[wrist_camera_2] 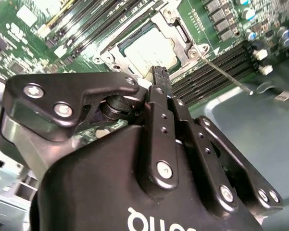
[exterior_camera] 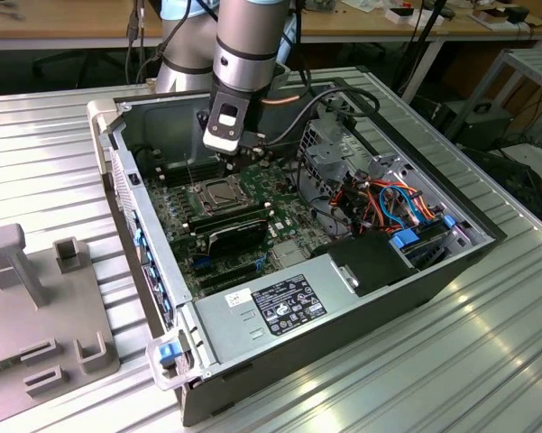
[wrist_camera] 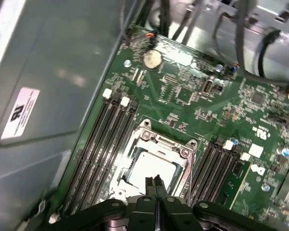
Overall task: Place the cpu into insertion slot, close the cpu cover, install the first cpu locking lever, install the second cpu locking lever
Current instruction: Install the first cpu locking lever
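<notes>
Claw point(wrist_camera: 154, 185): I see the fingers pressed together with nothing between them. The tips hang just over the cpu's near edge, and I cannot tell whether they touch it.
Case point(exterior_camera: 370, 316): it lies open on the ribbed table point(exterior_camera: 487, 379), and my arm reaches down into it.
Board point(wrist_camera: 182, 96): green, with long memory slots point(wrist_camera: 98, 144) flanking the socket on both sides.
Slot point(wrist_camera: 145, 129): it sits in the middle of the board, straight ahead of the fingertips.
Cover point(wrist_camera: 163, 144): the metal frame seems to lie flat over the slot, so I judge it closed.
Cpu point(wrist_camera: 151, 168): it is seated in the slot, its silver face showing through the cover's window.
Lever point(wrist_camera_2: 226, 73): a thin rod runs out from one socket corner. Its long axis slants across the memory slots, off to one side of the claw. I judge it unlatched.
Key relation: the socket is directly under the tips and the lever's free end is well apart from them.
Writing: a sticker point(wrist_camera: 25, 111) on the case wall, a label point(exterior_camera: 289, 305) on the power supply and white lettering on the claw body. I read none of it out.
</notes>
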You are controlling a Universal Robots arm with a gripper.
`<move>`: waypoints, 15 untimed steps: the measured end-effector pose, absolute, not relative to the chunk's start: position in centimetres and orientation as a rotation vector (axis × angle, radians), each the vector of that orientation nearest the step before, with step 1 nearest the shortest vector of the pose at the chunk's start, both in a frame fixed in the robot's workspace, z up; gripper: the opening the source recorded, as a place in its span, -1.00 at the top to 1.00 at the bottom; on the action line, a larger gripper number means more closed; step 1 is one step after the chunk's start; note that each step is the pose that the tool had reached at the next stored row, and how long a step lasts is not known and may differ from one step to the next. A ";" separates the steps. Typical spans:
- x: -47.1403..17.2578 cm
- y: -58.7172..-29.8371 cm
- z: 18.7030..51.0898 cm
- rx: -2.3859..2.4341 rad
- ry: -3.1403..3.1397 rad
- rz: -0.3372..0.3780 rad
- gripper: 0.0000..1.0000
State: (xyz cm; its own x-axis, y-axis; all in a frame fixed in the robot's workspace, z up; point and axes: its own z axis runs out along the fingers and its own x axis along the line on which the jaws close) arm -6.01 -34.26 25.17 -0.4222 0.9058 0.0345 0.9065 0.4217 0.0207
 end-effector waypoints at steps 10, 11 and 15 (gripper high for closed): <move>-6.0 -34.3 25.8 -1.492 -2.741 -0.054 0.79; -6.0 -34.3 25.8 -1.471 -2.752 -0.054 0.79; -6.0 -34.3 25.8 -1.402 -2.787 -0.053 0.79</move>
State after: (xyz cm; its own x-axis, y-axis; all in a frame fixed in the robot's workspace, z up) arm -6.01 -34.25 25.80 -0.5958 0.8024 0.0345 0.8031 0.5955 0.0206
